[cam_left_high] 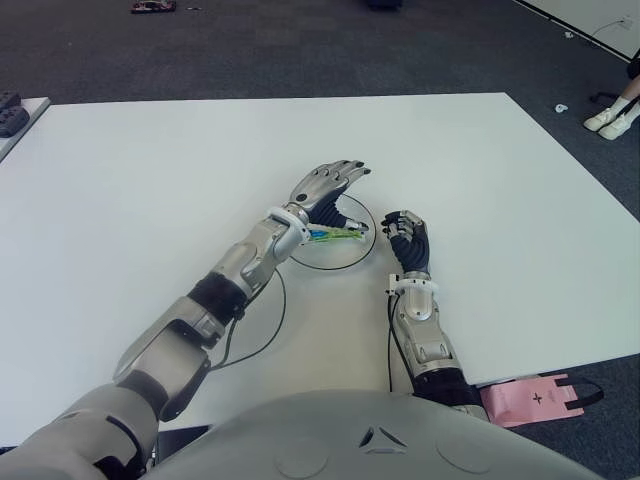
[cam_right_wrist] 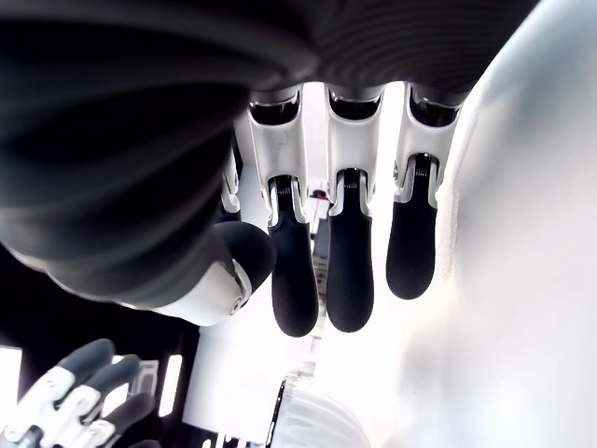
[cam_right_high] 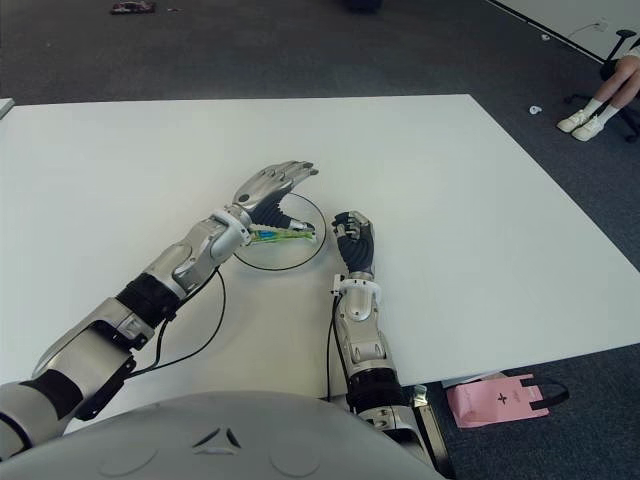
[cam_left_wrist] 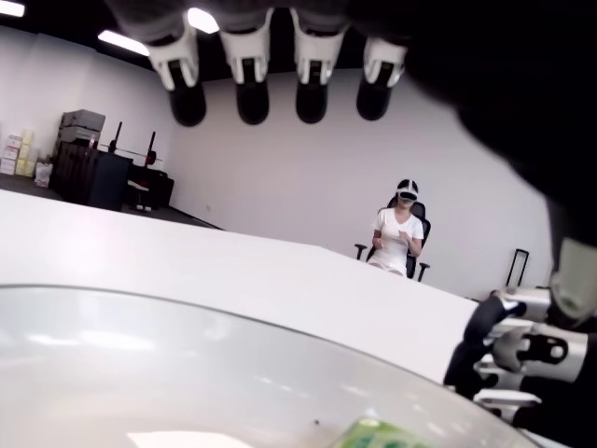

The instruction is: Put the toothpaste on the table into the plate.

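Note:
A green and blue toothpaste tube (cam_left_high: 338, 236) lies inside the white round plate (cam_left_high: 335, 256) near the middle of the white table (cam_left_high: 150, 180). My left hand (cam_left_high: 335, 180) hovers over the plate's far side with its fingers stretched out flat and nothing in them. The left wrist view shows those fingertips (cam_left_wrist: 252, 98) above the plate's surface (cam_left_wrist: 168, 364) and a green corner of the tube (cam_left_wrist: 373, 435). My right hand (cam_left_high: 405, 235) shows just right of the plate, fingers loosely bent and holding nothing.
A black cable (cam_left_high: 268, 330) loops on the table beside my left forearm. A pink bag (cam_left_high: 535, 397) lies on the floor at the table's near right corner. A person's feet (cam_left_high: 612, 118) show at far right. A dark object (cam_left_high: 10, 112) sits on another table at far left.

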Tool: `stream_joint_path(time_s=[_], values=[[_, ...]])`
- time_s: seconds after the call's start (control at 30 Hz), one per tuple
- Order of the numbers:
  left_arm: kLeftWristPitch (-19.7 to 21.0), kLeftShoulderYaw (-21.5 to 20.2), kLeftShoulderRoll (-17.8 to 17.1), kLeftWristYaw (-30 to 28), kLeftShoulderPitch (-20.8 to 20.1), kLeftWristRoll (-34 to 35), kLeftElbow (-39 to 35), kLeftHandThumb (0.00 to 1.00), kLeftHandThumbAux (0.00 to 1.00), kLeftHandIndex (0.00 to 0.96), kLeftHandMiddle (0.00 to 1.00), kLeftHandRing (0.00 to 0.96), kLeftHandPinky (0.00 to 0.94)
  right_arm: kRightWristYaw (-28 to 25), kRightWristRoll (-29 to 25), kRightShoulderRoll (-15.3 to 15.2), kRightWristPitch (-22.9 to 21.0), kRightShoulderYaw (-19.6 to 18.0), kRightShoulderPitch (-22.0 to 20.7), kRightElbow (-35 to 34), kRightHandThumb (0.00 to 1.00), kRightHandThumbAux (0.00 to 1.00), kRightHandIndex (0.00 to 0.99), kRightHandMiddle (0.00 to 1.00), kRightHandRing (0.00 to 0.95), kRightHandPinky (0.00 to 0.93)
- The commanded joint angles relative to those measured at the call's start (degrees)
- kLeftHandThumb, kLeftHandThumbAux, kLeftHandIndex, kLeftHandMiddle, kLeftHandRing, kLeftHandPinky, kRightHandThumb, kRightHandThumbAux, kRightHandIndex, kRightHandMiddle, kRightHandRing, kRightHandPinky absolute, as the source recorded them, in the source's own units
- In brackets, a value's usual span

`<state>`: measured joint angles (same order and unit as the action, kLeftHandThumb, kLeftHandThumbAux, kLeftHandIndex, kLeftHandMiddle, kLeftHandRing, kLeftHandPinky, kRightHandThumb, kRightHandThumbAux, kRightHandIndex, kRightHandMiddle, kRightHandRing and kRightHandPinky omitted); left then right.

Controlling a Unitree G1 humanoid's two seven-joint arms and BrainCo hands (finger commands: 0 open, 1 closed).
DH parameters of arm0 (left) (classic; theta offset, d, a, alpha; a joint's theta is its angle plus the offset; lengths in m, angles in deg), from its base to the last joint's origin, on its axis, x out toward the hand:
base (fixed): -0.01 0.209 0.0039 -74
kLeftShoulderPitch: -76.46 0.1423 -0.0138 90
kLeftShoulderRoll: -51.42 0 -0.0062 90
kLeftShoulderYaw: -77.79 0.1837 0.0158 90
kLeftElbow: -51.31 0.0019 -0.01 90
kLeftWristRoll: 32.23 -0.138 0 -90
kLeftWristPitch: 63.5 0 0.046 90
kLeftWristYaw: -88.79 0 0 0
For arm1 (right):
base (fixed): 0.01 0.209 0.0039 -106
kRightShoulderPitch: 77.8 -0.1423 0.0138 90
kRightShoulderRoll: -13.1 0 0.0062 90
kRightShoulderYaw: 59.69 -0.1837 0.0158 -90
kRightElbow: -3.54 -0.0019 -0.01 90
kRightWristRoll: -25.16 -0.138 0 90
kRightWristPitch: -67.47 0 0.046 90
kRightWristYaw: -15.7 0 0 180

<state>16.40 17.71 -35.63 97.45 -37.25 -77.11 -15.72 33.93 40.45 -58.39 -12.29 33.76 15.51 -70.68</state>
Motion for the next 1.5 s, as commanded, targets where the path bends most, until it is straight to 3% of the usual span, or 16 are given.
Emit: stream_joint_path(time_s=[0.03,0.13,0.17,0.23,0.27,0.37,0.5,0.77,0.97,1.13,1.5], values=[[0.7,-2.4,0.6,3.7,2.3,1.5,-0.2,0.003,0.585,0.0,0.034,0.056,0.155,-0.2,-0.4,0.1,-3.9,-0.3,3.4,3.6,0.706,0.729,0.424,0.498,0.486,0.485],[0.2,-5.0,2.2,9.8,4.4,2.7,-0.5,0.069,0.678,0.079,0.133,0.174,0.287,-0.2,-0.5,0.1,-3.7,-0.4,3.4,3.7,0.706,0.729,0.425,0.497,0.488,0.489],[-0.2,-5.7,2.8,11.7,5.0,3.2,-0.6,0.294,0.694,0.201,0.2,0.237,0.337,-0.2,-0.6,0.1,-3.6,-0.4,3.4,3.7,0.706,0.729,0.425,0.499,0.49,0.494],[-0.7,-6.9,3.6,14.2,5.9,3.9,-0.7,0.492,0.706,0.309,0.268,0.301,0.384,-0.2,-0.6,0.0,-3.4,-0.4,3.4,3.9,0.705,0.729,0.425,0.5,0.491,0.498],[-0.8,-7.0,3.8,14.6,6.0,4.0,-0.6,0.567,0.711,0.35,0.297,0.327,0.404,-0.2,-0.6,0.0,-3.4,-0.4,3.4,3.9,0.705,0.73,0.424,0.5,0.492,0.5],[-1.2,-9.2,5.4,18.0,7.6,6.1,-1.0,0.66,0.716,0.401,0.398,0.425,0.48,-0.1,-0.1,-0.2,-3.8,-0.3,3.3,4.1,0.704,0.73,0.424,0.5,0.493,0.497],[-2.1,-11.5,7.1,21.6,9.3,8.3,-1.3,0.698,0.72,0.426,0.581,0.598,0.617,0.0,0.5,-0.5,-4.5,-0.1,3.2,4.0,0.703,0.73,0.423,0.497,0.492,0.496],[-1.7,-14.5,9.2,23.1,12.7,11.2,-4.8,0.706,0.722,0.436,0.705,0.69,0.669,0.0,0.8,-0.7,-3.9,0.2,3.1,4.1,0.704,0.731,0.425,0.499,0.498,0.509],[0.7,-17.1,10.9,20.5,15.5,14.9,-8.5,0.699,0.724,0.435,0.646,0.611,0.52,-0.3,0.1,-0.6,-2.8,0.0,3.0,4.5,0.706,0.73,0.426,0.505,0.501,0.509],[0.3,-19.2,12.6,18.6,16.6,19.9,-9.4,0.698,0.724,0.434,0.604,0.563,0.457,-0.4,0.0,-0.7,-2.6,0.0,2.8,4.9,0.706,0.73,0.426,0.503,0.501,0.51],[1.6,-23.3,15.5,15.8,19.7,27.5,-11.4,0.704,0.72,0.432,0.544,0.5,0.412,0.3,0.7,-0.8,-3.3,0.2,2.6,4.7,0.706,0.73,0.427,0.507,0.504,0.512]])
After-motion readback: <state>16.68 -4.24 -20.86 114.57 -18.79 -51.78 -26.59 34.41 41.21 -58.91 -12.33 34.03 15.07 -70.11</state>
